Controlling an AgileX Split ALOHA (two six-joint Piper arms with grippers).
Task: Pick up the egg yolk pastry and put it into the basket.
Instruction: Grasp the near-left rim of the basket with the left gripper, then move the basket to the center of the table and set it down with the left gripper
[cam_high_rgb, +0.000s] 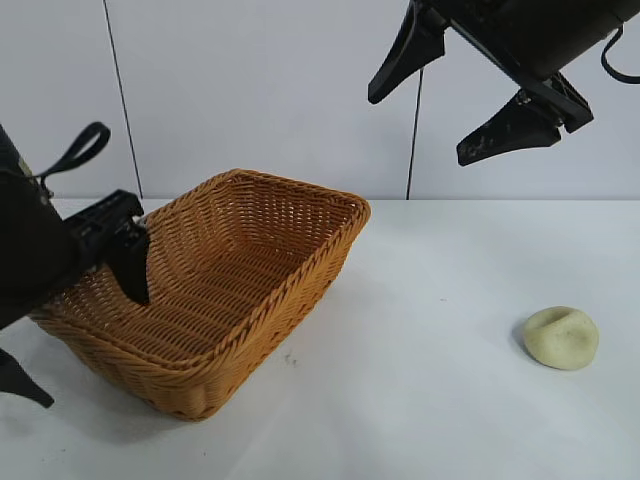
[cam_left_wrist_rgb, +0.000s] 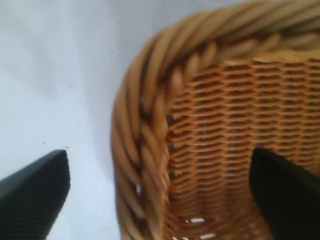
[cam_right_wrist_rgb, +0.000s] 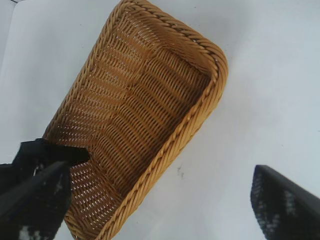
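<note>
From outside, the left gripper is partly cut off; its spread fingers straddle the rim of the golden-brown woven wicker basket. The right gripper hangs high, fingers wide apart, empty. The pale yellowish dome-shaped pastry lies on the white table, far below these fingers.

Left wrist view: one finger is outside the blurred rim, one inside.

Right wrist view: the pastry is hidden.

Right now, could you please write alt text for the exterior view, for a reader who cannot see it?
A pale egg yolk pastry sits alone on the white table, well to the right of an empty wicker basket. The right gripper hangs open high above the table, while the left gripper straddles the basket's left rim, one finger inside.
</note>
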